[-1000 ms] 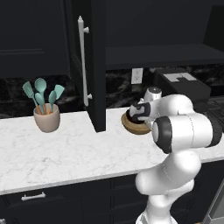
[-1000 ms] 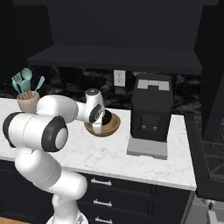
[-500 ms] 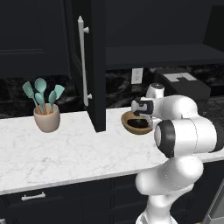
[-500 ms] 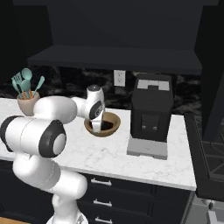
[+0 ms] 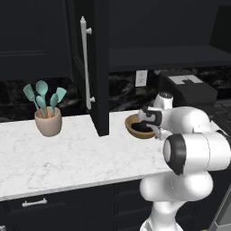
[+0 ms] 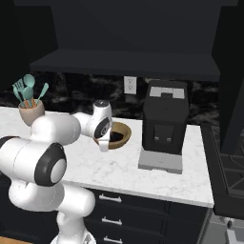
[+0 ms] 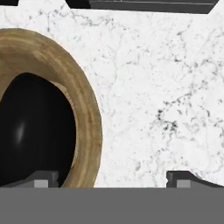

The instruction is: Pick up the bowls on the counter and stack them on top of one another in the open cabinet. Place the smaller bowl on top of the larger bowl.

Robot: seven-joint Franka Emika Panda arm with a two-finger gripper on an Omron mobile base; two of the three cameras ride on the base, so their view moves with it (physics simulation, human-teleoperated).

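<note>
**Fingers straddle the wooden bowl's rim**

The wooden bowl (image 5: pixel 137 127) sits on the white marble surface (image 5: pixel 76 155), just to the right of the open cabinet door (image 5: pixel 92 67) with its long white bar handle (image 5: pixel 85 63). In the hand view the bowl's thick tan rim curves down between the two fingers, and a glossy black shape (image 7: pixel 33 131) fills its darker inside — it appears to be the smaller black bowl already nested there, though this cannot be told for certain. The gripper (image 7: pixel 111 178) hangs low over the bowl's near edge with its fingers (image 7: pixel 43 179) wide apart, clamped on nothing: one tip shows over the bowl's interior, the other over bare marble outside the rim.

The wooden bowl looks stiff and fairly light, with a matte grain that should give the fingers good friction; its rim wall is the natural place to pinch, one finger inside and one outside. The black bowl looks slick and hard, so if it is loose inside it may slide or rattle when the lower one tilts — keeping the lift level would matter.

A beige cup of teal utensils (image 5: pixel 47 118) stands well apart to the left, and a black coffee machine (image 6: pixel 164 124) near the bowl on the right. No brand, label or writing can be read anywhere.
</note>
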